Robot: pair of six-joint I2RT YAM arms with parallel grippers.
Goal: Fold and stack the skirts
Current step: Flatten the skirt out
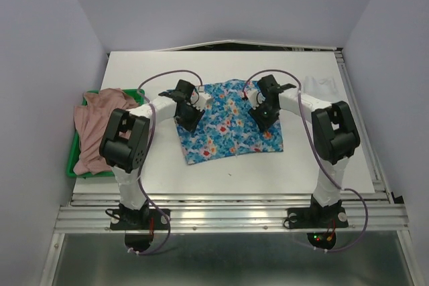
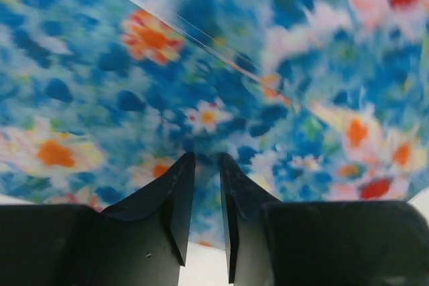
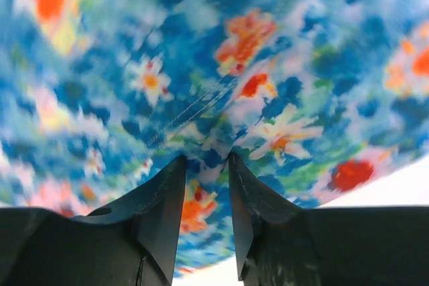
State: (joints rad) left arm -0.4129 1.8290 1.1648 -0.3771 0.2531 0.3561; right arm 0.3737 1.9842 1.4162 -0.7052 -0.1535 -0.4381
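Observation:
The blue skirt with red, white and yellow flowers point(image 1: 231, 128) lies in the middle of the white table. My left gripper point(image 1: 190, 120) is at its left part and my right gripper point(image 1: 263, 120) at its right part. In the left wrist view the jaws point(image 2: 206, 159) stand close together with the floral cloth point(image 2: 201, 65) just beyond the tips. In the right wrist view the jaws point(image 3: 206, 160) stand part open just above the floral cloth point(image 3: 255, 51). The dusty-pink skirt point(image 1: 100, 125) lies crumpled at the left. The white skirt point(image 1: 320, 86) lies flat at the back right, faint against the table.
The pink skirt sits in a green plastic tray point(image 1: 72, 165) at the table's left edge. Grey walls close in the left, back and right. A metal rail point(image 1: 228, 212) runs along the near edge by the arm bases.

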